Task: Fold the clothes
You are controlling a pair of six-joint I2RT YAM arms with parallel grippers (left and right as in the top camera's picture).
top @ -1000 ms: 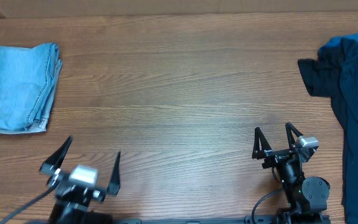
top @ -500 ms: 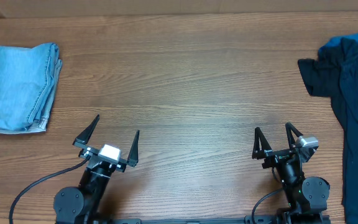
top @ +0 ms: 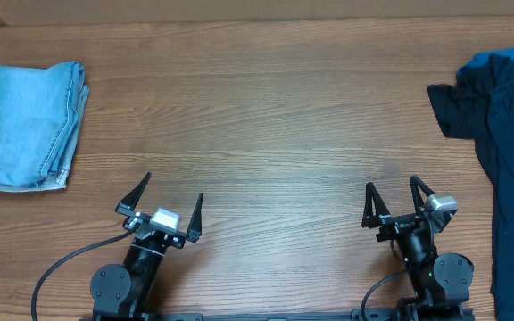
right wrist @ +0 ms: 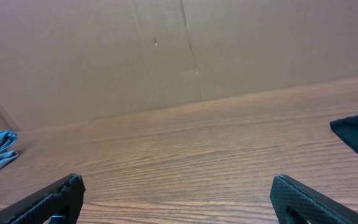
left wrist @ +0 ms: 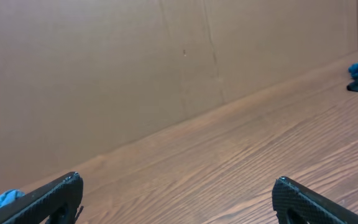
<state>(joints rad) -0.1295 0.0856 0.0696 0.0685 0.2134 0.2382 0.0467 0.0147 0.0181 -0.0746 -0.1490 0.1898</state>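
The dark navy garment (top: 507, 134) at 3 o'clock on the table (top: 266, 107) runs off the right and lower edges of the overhead view, so its full extent is hidden. A brighter blue patch shows at its top, and whether the heap is one piece or several cannot be told. Both arm bases are cut off at the bottom edge. In the wrist views only slivers of cloth show at the far sides, and the fingertips are cropped by the lower edge. There are two lots of clothing: that dark heap and one folded pair of light-blue jeans (top: 29, 125), lying flat at 10 o'clock, well apart from both arms. There are two grippers with two fingers each. The left gripper (top: 172, 189) sits at 7 o'clock with its fingers spread wide and holding nothing. The right gripper (top: 391, 184) is at 5 o'clock, its fingers also spread and empty, near the dark heap but not touching it. Compared with a second ago, the left gripper has moved up and rightward from the lower-left edge, while the right gripper and both lots of clothing lie unchanged.
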